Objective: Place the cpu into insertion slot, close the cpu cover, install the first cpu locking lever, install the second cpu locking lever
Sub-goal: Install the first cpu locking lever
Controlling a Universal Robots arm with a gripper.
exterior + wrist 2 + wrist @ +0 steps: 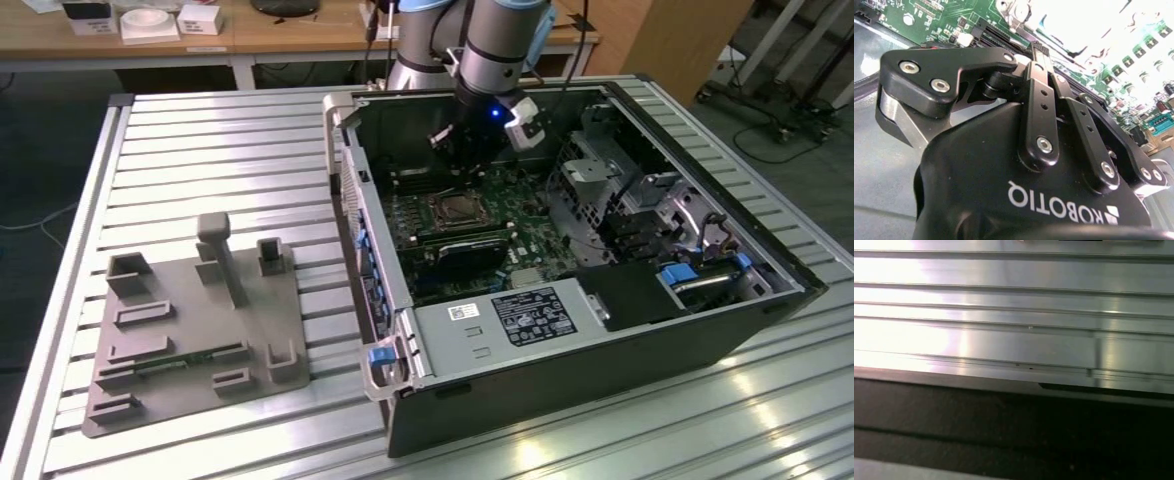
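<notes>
The end effector [463, 150] hung inside an open computer case [561, 400], pointing down at the green motherboard [541, 215]. In the second wrist view the end effector [1035, 52] was seen from behind its black linkage, which hid the tips. It was pressed together, but it could not be told whether it was pinching anything. Directly beneath it and slightly nearer the exterior camera sat the insertion slot [454, 210], a square dark socket with a metal rim. The arm was probably stationed over it because all four steps happen there. The cpu could not be picked out as a separate chip in the slot. Nor was it clear whether the cpu cover lay flat or raised. Farther from the end effector, past the slot, a grey power supply box [501, 320] with a white label filled the case's near corner. The case lay on its side with the panel off, apparently so that the board faced up for a reach from above. It rested on a ribbed aluminium counter [214, 150], whose slats the first wrist view also showed [1004, 340]. Well away from the end effector, toward the exterior view's left, a grey moulded fixture [200, 340] stood on the counter, seemingly a holder for parts.
</notes>
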